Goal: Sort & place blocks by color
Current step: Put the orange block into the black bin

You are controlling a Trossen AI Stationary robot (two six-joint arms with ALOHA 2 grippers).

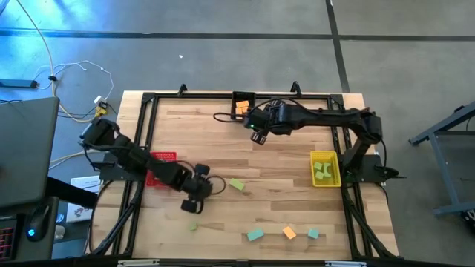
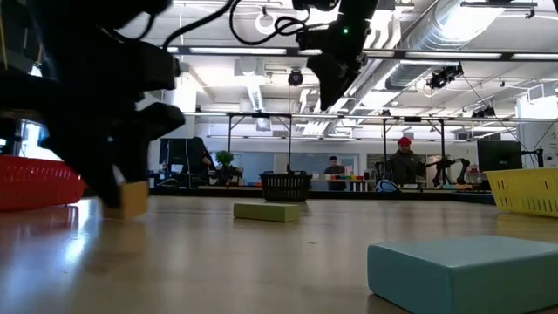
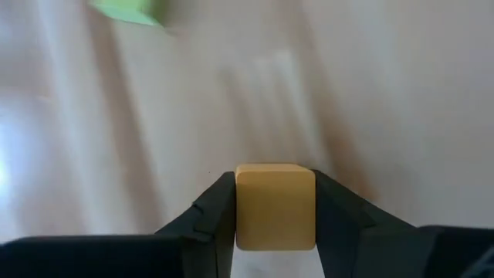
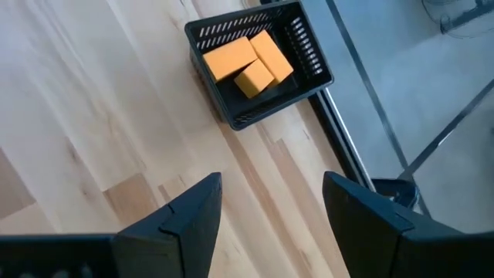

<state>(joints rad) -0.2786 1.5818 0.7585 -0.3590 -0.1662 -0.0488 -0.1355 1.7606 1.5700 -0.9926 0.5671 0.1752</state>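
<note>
The table is being partly hidden by both arms. The red bin near its left edge is being mostly covered by the left arm. An orange block is being clamped by the left gripper. The right gripper, jaws apart, is being held near the black bin at the far edge.

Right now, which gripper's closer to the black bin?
Right. The right gripper hovers open just beside the black bin at the table's far edge; the left gripper is across the table, clamping an orange block.
</note>
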